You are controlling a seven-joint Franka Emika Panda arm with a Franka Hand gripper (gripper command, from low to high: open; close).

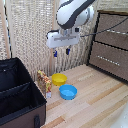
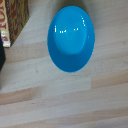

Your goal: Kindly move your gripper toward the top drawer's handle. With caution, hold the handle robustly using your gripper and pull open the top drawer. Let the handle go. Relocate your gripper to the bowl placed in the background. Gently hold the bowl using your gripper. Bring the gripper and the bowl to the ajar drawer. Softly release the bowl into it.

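No brand reads clearly here; the box (image 2: 12, 20) beside the blue bowl (image 2: 71, 38) carries only blurred red and yellow print. That blue bowl is smooth, glossy, round plastic on pale wood planks (image 1: 95, 100). The gripper (image 1: 61, 51) hangs high, blue tips parted, holding nothing. The yellow bowl (image 1: 59, 78) sits just behind the blue one. The top drawer (image 1: 114, 25), dark brown wood, is closed, its thin handle (image 1: 116, 31) pale.

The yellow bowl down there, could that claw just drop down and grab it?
Probably yes. The gripper hangs above the yellow bowl with nothing between them. The blue bowl and a box sit close beside it, so it would need some care.
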